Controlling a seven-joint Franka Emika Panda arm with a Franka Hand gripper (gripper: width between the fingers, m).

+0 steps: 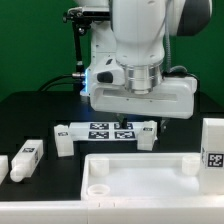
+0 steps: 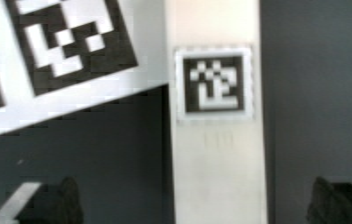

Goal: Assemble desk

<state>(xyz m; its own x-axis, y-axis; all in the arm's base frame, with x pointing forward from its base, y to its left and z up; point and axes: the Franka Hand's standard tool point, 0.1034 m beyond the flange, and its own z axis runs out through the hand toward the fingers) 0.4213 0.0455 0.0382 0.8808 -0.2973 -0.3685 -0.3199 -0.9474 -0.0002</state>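
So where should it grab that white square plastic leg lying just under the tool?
Grip the white square plastic leg across its two long flat sides, coming straight down from above. It lies flat on the dark table, and the open tool has a finger on each side.

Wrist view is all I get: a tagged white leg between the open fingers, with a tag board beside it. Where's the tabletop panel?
Observer: The tabletop panel lies flat at the bottom of the exterior view, nearer the camera than the marker board.
Operator: Any legs off to the sides?
Observer: A tagged leg lies flat at the exterior view's left.
Operator: And the other side?
Observer: Another leg stands upright at the exterior view's right edge.
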